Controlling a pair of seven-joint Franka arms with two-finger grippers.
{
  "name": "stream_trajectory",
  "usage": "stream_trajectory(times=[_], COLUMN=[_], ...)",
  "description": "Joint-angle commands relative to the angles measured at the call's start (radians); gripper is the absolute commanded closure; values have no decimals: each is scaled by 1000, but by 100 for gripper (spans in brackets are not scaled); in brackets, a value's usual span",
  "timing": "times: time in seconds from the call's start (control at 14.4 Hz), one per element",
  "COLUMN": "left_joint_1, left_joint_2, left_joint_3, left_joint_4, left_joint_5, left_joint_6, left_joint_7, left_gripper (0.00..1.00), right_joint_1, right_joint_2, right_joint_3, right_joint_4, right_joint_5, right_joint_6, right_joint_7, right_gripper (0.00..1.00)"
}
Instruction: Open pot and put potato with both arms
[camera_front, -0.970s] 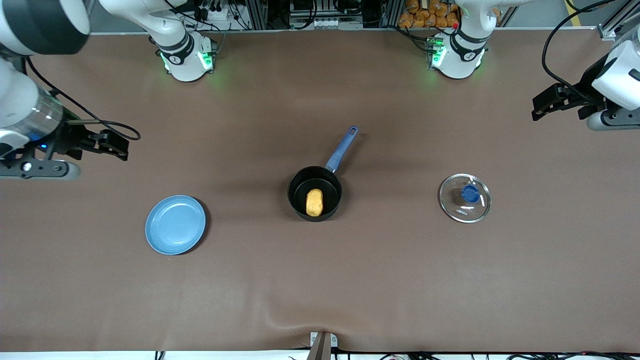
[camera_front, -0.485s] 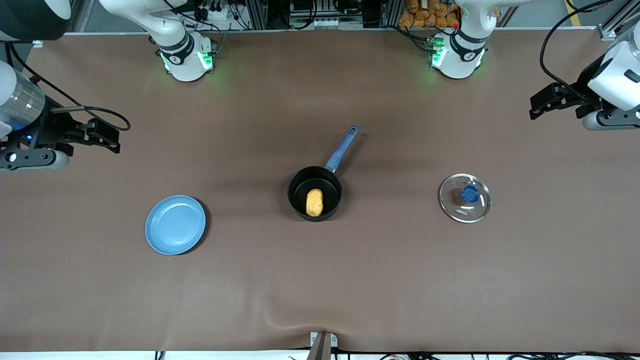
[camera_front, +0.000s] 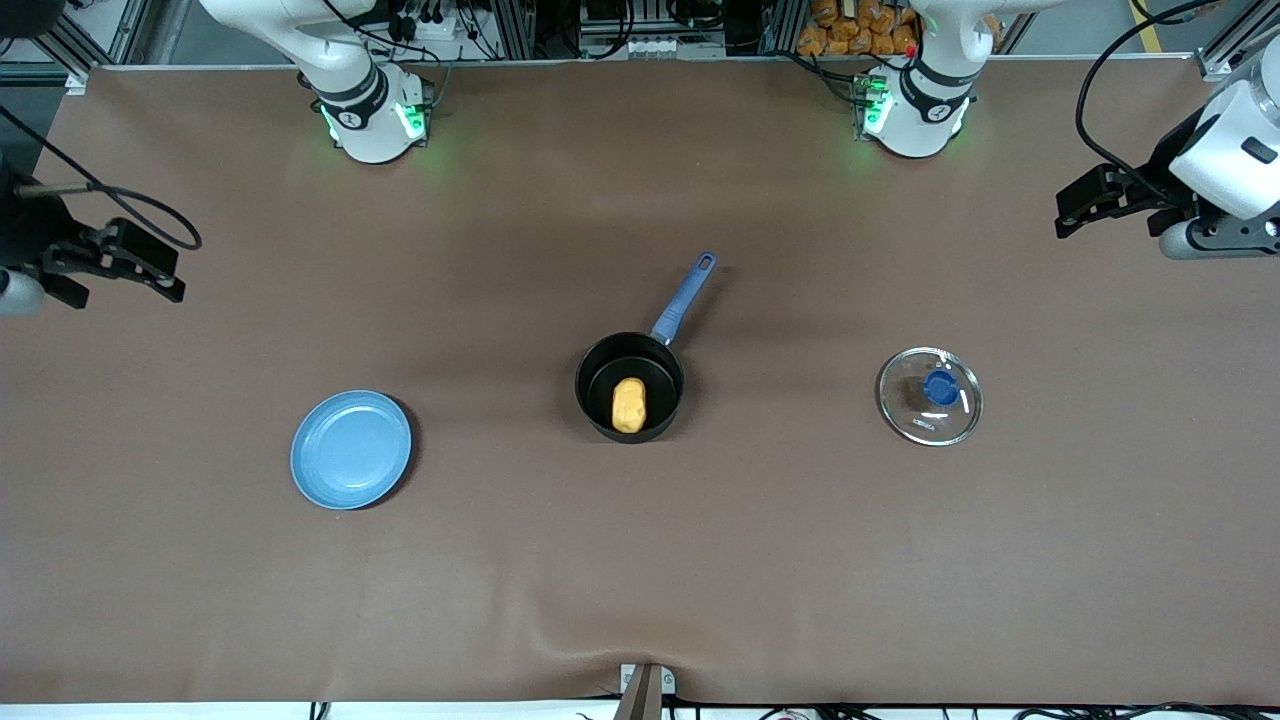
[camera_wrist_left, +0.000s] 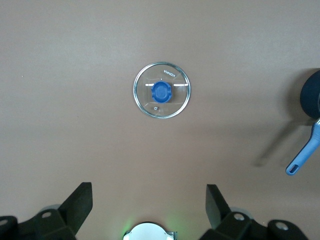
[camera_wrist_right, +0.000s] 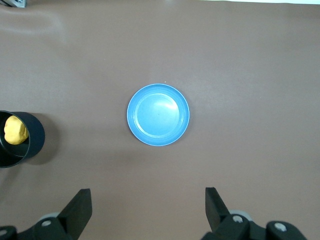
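The black pot (camera_front: 630, 388) with its long blue handle (camera_front: 684, 298) stands uncovered at the table's middle. The yellow-orange potato (camera_front: 629, 405) lies inside it; it also shows in the right wrist view (camera_wrist_right: 15, 130). The glass lid (camera_front: 930, 396) with a blue knob lies flat on the table toward the left arm's end, and shows in the left wrist view (camera_wrist_left: 162, 90). My left gripper (camera_front: 1075, 208) is open and empty, high over the table's left-arm end. My right gripper (camera_front: 150, 268) is open and empty, high over the right-arm end.
A flat light-blue plate (camera_front: 351, 449) lies bare toward the right arm's end, a little nearer the front camera than the pot; it shows in the right wrist view (camera_wrist_right: 158, 114). The two arm bases (camera_front: 370, 115) (camera_front: 912, 110) stand along the table's back edge.
The right arm has drawn back toward its own end of the table; the left arm has barely moved. Pot, potato, lid and plate have not moved.
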Motion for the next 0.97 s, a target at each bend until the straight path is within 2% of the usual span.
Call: stream_trajectory(times=[0.0, 0.9], left_joint_1=[3, 7], left_joint_2=[-33, -39], left_joint_3=[-7, -28], left_joint_4=[-19, -18], left_joint_5=[17, 17], left_joint_6=[-10, -27], left_joint_7=[-13, -13], left_gripper=[0, 0], right_joint_1=[-29, -31], right_joint_2=[-119, -102], right_joint_3=[26, 23], right_joint_4=[-150, -126], right_joint_5=[10, -9], right_joint_6=[42, 39], right_joint_7=[14, 15], right_gripper=[0, 0])
